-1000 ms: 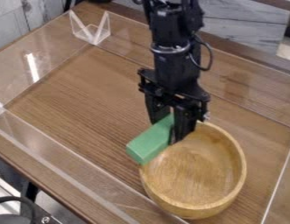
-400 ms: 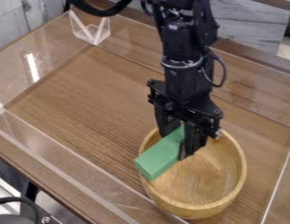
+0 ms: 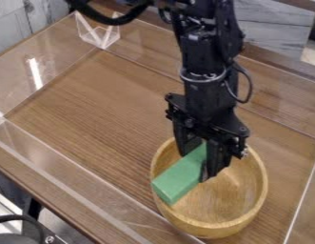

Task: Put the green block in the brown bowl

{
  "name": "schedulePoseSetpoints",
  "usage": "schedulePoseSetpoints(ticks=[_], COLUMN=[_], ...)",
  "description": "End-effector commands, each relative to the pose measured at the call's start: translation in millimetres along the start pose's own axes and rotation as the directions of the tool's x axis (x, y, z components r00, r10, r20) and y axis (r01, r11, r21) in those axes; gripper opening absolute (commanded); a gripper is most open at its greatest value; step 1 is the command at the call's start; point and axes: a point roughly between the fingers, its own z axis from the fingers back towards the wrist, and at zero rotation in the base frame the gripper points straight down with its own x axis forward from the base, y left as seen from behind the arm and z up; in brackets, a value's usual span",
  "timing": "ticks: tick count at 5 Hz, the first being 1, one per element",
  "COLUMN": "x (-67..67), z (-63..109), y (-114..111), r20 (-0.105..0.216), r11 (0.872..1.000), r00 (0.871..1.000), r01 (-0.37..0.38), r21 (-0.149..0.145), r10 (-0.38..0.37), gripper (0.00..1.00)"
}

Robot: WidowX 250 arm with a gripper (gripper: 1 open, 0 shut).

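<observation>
My gripper (image 3: 208,154) points almost straight down over the brown bowl (image 3: 246,212), shut on the upper end of the green block (image 3: 179,179). The block hangs tilted, its lower end down and to the left, above the bowl's left rim and inside. The bowl is a wide, light wooden one with a thick rim, standing near the table's front edge. The black arm rises from the gripper to the top of the view.
A clear plastic wall (image 3: 70,172) runs around the wooden table top, close to the bowl's left and front. A small clear stand (image 3: 99,32) sits at the back left.
The gripper has carried the green block to the right, from beside the bowl's left rim to over the bowl. The bowl has stayed put.
</observation>
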Motion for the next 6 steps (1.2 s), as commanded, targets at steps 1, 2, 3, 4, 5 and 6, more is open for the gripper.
schedulePoseSetpoints(ticks=[1, 2, 3, 4, 5, 6], x=[6.5, 6.5, 6.9, 7.1, 7.5, 7.9], z=[11.9, 9.5, 6.7, 3.7, 0.8, -1.9], y=[-5.7, -7.5, -8.7, -9.9, -10.5, -11.2], r20=[0.067, 0.069, 0.069, 0.068, 0.067, 0.066], r11=[1.0, 1.0, 1.0, 1.0, 1.0, 1.0], r00=[0.998, 0.998, 0.998, 0.998, 0.998, 0.998], r01=[0.016, 0.015, 0.014, 0.012, 0.011, 0.01], r21=[0.0, -0.003, -0.007, -0.01, -0.014, -0.017], r10=[-0.016, -0.015, -0.013, -0.012, -0.01, -0.009], gripper=[0.0, 0.0, 0.0, 0.0, 0.0, 0.0])
